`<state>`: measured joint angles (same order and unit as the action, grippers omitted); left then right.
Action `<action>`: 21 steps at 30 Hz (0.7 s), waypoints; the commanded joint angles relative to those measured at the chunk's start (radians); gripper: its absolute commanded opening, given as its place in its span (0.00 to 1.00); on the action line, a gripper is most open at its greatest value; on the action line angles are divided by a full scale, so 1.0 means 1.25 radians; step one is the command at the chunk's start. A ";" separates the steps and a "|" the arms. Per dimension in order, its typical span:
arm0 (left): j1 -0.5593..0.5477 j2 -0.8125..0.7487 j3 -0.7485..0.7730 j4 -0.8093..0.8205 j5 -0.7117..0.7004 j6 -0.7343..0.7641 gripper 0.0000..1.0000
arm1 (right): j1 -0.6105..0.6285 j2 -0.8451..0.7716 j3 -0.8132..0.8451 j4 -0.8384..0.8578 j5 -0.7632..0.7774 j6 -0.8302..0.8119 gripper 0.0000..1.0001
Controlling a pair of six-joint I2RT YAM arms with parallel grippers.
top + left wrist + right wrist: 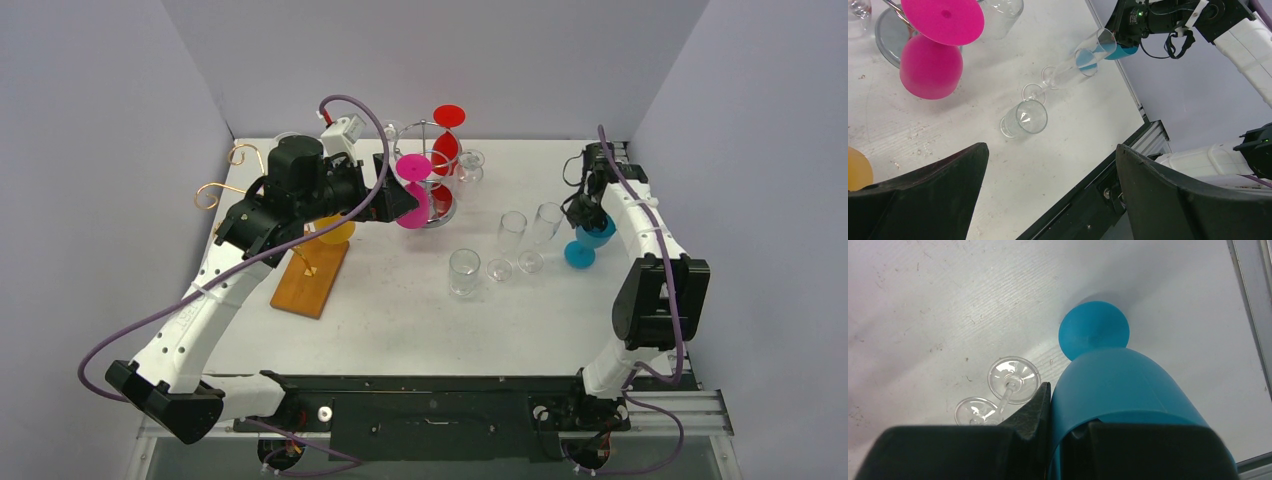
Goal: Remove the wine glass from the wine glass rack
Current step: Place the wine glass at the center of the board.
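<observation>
Rack (pixel 449 207) back centre on table (pixel 400 310); board (pixel 310 278) left of it; tumbler (pixel 463 272) and flutes (pixel 512 230) front-right of rack; goblet (pixel 580 254) right of flutes, near table edge.

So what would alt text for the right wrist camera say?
The right gripper pinches the rim of a blue glass, its foot toward the white table. Feet of two clear glasses show on the left.

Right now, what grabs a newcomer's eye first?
The magenta wine glass hanging upside down on the rack at far centre, open left end effector beside it. Then the blue wine glass at the right edge, rim pinched by the right end effector.
</observation>
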<state>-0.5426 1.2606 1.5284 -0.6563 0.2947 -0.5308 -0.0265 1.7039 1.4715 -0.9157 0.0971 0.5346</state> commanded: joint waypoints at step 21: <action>-0.004 0.001 0.009 0.012 -0.006 0.007 0.96 | -0.034 0.017 0.032 0.019 -0.021 -0.010 0.20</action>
<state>-0.5426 1.2606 1.5284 -0.6559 0.2943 -0.5304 -0.0666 1.7477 1.4567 -0.8909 0.0624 0.5320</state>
